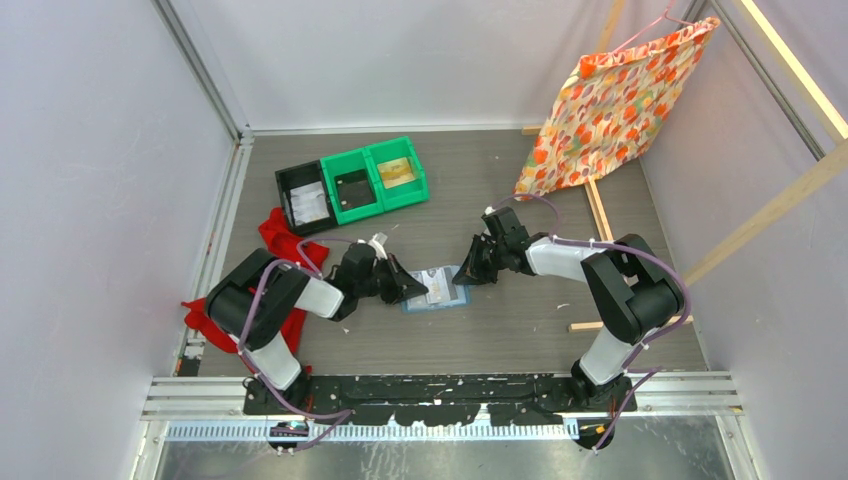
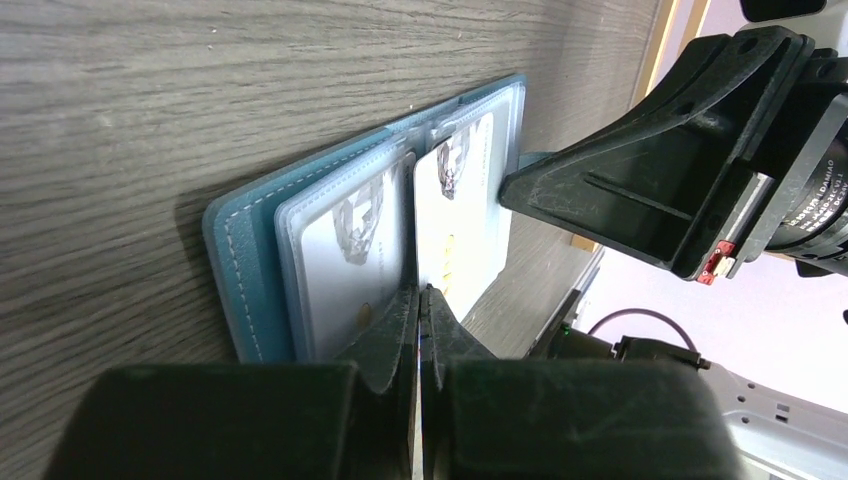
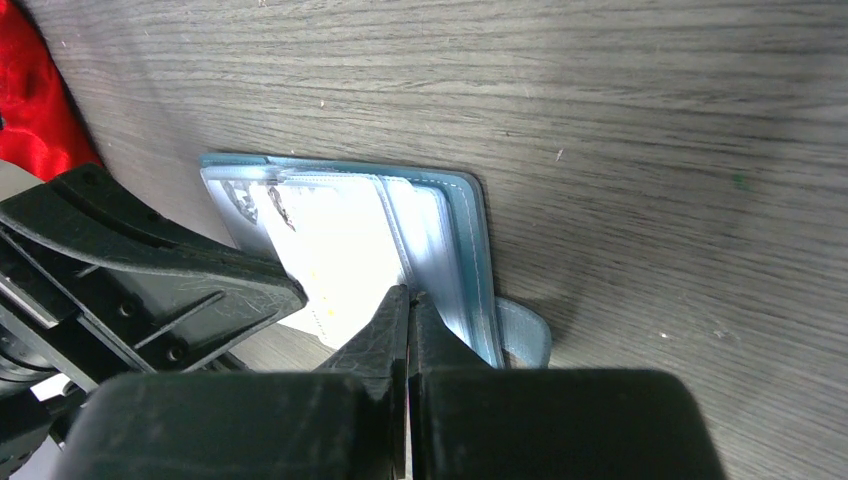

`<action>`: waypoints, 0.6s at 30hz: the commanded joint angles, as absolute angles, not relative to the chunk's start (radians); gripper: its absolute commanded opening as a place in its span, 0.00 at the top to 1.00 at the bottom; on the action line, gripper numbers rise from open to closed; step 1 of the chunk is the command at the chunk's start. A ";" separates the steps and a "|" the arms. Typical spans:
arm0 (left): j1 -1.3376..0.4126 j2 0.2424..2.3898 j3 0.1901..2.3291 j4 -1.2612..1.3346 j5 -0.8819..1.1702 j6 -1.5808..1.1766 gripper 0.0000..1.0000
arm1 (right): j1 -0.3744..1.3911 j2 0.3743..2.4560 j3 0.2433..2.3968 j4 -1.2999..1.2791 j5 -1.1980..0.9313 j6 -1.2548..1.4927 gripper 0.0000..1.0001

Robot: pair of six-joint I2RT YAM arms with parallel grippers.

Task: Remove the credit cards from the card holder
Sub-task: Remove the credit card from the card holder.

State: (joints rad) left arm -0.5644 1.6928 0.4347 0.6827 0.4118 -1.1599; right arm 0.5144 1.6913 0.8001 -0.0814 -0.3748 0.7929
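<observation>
We see the card holder (image 1: 436, 288) lying open on the counter (image 1: 500, 180); left hand (image 2: 420, 300) and right hand (image 3: 408, 305), both closed, press its opposite edges, apparently pinning it for extracting the credit cards (image 2: 455, 215).

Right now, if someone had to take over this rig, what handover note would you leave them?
Left gripper: jaws shut at the near edge of the open light-blue bifold card holder, on or beside a pale card; whether it grips the card I cannot tell.
Right gripper: jaws shut at the holder's opposite edge, by its strap side, apparently pinning it down.
The holder lies open on the wooden table between the arms, with pale cards still in its clear sleeves.
Done: holder opened and approached.
Left: pull every card out. No card lies loose beside the holder yet.
</observation>
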 commanded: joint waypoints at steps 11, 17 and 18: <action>-0.519 1.583 0.412 0.454 0.432 -1.019 1.00 | 0.514 1.741 0.755 -0.182 -0.277 0.750 0.99; -0.518 1.469 0.453 0.279 0.438 -0.930 1.00 | 0.513 1.721 0.757 -0.199 -0.265 0.739 0.99; -0.518 1.452 0.459 0.257 0.437 -0.922 0.99 | 0.514 1.723 0.758 -0.199 -0.265 0.740 0.99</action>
